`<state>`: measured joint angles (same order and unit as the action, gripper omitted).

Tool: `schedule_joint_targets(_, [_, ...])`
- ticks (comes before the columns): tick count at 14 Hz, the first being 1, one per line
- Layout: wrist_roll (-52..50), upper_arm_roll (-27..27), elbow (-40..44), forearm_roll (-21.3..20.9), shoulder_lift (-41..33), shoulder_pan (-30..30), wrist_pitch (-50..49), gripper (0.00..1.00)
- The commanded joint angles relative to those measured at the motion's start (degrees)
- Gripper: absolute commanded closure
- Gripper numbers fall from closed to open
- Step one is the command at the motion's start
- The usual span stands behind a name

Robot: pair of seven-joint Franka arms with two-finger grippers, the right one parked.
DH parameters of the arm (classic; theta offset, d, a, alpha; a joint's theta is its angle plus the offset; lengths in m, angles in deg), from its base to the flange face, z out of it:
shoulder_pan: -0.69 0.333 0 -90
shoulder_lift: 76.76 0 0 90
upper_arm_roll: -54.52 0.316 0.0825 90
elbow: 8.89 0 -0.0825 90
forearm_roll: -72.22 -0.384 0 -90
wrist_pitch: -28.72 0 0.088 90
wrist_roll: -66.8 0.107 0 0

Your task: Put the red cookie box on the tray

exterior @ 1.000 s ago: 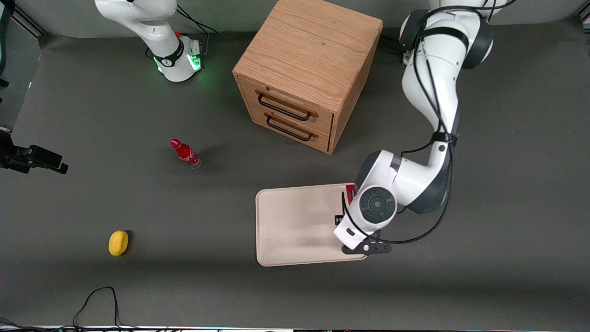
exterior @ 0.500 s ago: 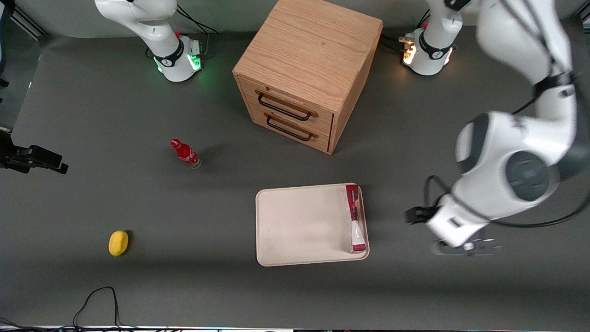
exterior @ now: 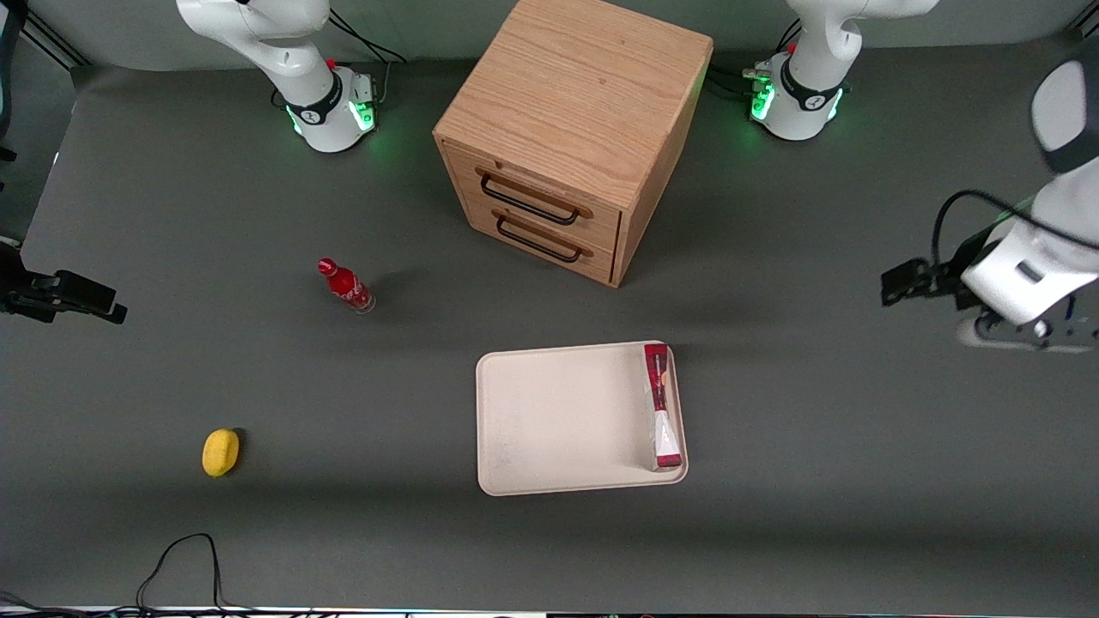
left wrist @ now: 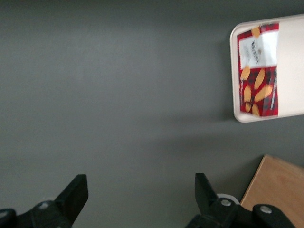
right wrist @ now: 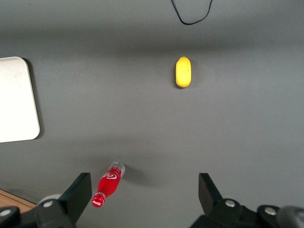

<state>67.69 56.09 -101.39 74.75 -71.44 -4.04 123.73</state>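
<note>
The red cookie box [exterior: 661, 418] lies flat in the cream-white tray [exterior: 549, 421], along the tray's short side toward the working arm's end. The left wrist view shows its red face with printed cookies [left wrist: 259, 69] just inside the tray's rim [left wrist: 233, 71]. My left gripper [exterior: 903, 285] is up in the air well away from the tray, toward the working arm's end of the table. In the left wrist view it [left wrist: 140, 192] is open and empty over bare grey mat.
A wooden drawer cabinet [exterior: 571, 137] stands farther from the camera than the tray; its corner shows in the left wrist view [left wrist: 275, 190]. A small red bottle [exterior: 346, 286] and a yellow object [exterior: 221, 452] lie toward the parked arm's end.
My gripper has let go of the cookie box, risen off the tray and swung away toward the working arm's end. The box stays in the tray.
</note>
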Motion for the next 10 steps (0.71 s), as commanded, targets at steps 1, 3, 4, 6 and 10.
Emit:
schedule_joint_targets(1, [4.64, -2.36, -10.32, -0.43, -10.13, 5.77, 1.14, 0.0])
schedule_joint_targets(3, [4.74, -2.8, -12.79, -2.43, -14.44, 7.37, 0.53, 0.0])
schedule_joint_targets(4, [4.48, -3.32, -13.06, -3.58, -15.68, 7.55, 0.18, 0.0])
schedule_joint_targets(6, [4.13, -3.41, -12.8, -3.86, -16.31, 8.34, -1.93, 0.0])
schedule_joint_targets(10, [4.21, -3.5, -12.45, -3.86, -16.22, 8.25, -1.06, 0.0])
